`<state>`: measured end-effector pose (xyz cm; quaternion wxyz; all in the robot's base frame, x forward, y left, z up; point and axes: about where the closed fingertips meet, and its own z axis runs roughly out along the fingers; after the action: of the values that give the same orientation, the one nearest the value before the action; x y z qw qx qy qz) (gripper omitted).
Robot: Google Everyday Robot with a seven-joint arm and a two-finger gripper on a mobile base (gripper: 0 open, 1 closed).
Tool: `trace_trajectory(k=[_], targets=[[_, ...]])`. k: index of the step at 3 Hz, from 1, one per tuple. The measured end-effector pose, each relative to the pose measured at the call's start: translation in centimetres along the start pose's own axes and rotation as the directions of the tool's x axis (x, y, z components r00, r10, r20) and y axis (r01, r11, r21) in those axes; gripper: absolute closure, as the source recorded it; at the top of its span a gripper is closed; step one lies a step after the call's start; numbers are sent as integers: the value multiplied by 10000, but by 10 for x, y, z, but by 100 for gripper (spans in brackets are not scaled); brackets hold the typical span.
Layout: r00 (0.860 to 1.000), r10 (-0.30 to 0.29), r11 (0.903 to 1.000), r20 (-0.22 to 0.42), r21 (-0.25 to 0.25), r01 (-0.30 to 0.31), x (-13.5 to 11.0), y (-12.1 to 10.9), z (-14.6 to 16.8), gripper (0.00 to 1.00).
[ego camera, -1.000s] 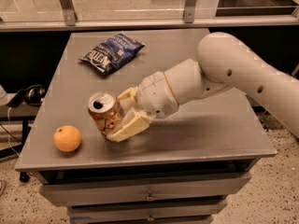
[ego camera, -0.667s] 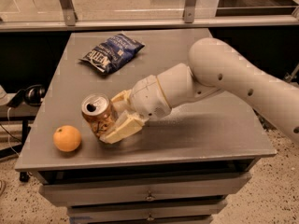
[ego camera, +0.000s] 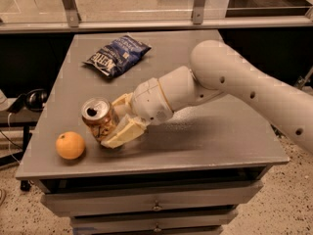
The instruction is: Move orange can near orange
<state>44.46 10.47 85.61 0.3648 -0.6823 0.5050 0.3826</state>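
Orange skin first: the orange (ego camera: 70, 145) sits near the front-left corner of the grey desk (ego camera: 220, 141), apart from everything else. Just to its right is the orange can (ego camera: 99, 119), tilted so its silver top leans toward the camera, with a narrow strip of bare desk between it and the fruit. The end effector (ego camera: 111, 125) is opening around the can, one pale finger low in front of it and the other behind. Whether the can's base touches the desk I cannot tell. Further back lies a dark blue chip bag (ego camera: 117, 55), well clear. The white arm (ego camera: 234, 82) reaches in from the right. The carry looks nearly finished, so what remains is placement: let the can settle upright until the base sits flat, keep the front finger from nudging the round fruit, which would roll, and finish letting go gently
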Motion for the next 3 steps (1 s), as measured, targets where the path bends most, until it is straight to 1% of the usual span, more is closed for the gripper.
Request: trace_trajectory(k=[2,3], targets=[[9998,-157,9998,75,135,156,2,-1,0,13],[9999,-123,9998,106,139,121,4,2,1,0]])
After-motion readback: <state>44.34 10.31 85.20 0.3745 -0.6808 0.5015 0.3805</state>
